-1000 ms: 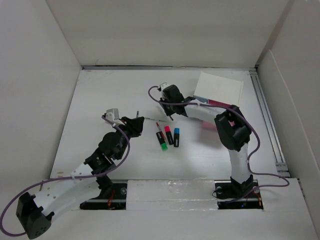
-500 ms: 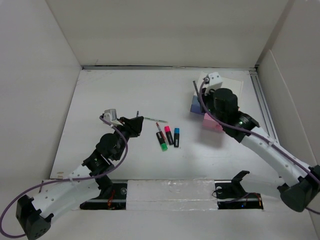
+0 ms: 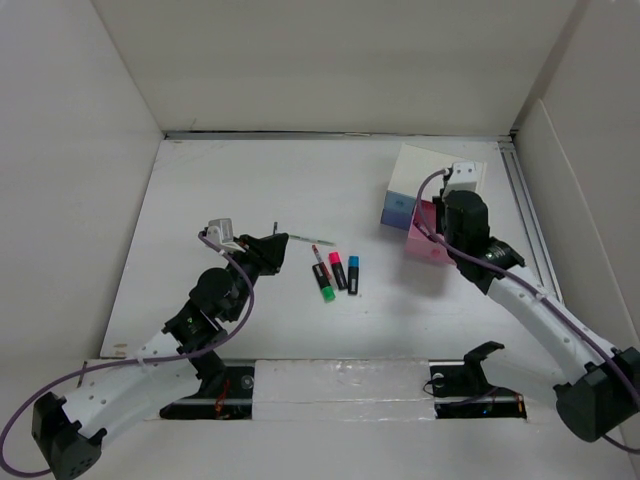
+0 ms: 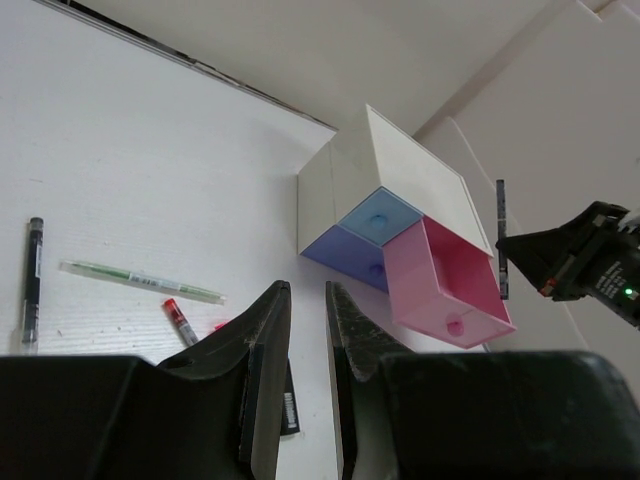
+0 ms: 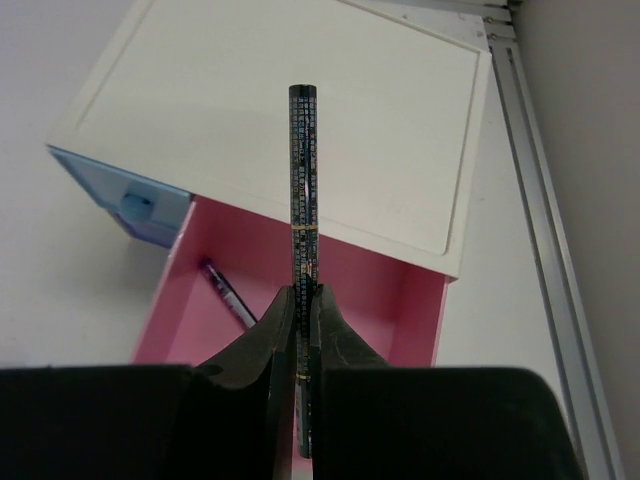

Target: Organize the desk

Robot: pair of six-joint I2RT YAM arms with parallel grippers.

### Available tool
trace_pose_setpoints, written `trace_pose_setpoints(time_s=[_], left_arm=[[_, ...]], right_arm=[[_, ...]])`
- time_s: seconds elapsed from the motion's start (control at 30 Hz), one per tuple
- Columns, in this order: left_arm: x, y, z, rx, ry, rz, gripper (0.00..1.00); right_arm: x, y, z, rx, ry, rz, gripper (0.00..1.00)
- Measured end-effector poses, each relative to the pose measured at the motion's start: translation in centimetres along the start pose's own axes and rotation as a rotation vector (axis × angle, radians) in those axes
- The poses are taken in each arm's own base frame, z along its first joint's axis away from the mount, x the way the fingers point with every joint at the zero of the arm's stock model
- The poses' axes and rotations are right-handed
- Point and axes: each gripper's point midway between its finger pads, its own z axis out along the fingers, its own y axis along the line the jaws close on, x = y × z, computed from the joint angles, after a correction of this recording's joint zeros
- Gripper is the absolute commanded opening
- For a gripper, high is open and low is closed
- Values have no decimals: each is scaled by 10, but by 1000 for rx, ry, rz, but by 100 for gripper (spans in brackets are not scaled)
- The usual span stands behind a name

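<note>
While the left tool (image 4: 308, 295) hangs well above the table (image 3: 200, 190), fingers only slightly apart and nothing between them, it seems parked beside the loose stationery for a coming pick. Just beyond it lie a black pen (image 3: 275, 232) and a green pen (image 3: 305, 239). To their right, a red pen (image 3: 319, 256) and three highlighters (image 3: 337, 270) sit close together, all within easy reach. Farther right, near the table's far right corner, stands a white drawer box (image 3: 440, 172). Its pink drawer (image 5: 360, 300) is pulled out toward the near side, with a purple pen (image 5: 225, 292) inside. The right tool (image 5: 300, 300) is clamped on a dark patterned pen (image 5: 303, 180), held roughly upright at that drawer, probably to drop it in. Nothing covers the drawer's mouth, though the box's top sits close behind.
</note>
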Motion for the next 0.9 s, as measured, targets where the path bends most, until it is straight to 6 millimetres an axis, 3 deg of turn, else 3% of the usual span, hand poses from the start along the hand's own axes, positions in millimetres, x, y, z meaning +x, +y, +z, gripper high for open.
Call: trace_pose_setpoints(time_s=[0.2, 0.4, 0.67, 0.9], left_arm=[[1, -1, 0, 6, 4, 0, 17], [1, -1, 0, 7, 5, 0, 17], [0, -1, -1, 8, 3, -1, 17], [-1, -2, -1, 10, -1, -3, 17]], right_arm=[[20, -13, 24, 101, -16, -40, 0], [13, -19, 31, 122, -83, -48, 5], [13, -1, 22, 62, -102, -85, 8], [21, -3, 7, 49, -75, -62, 23]])
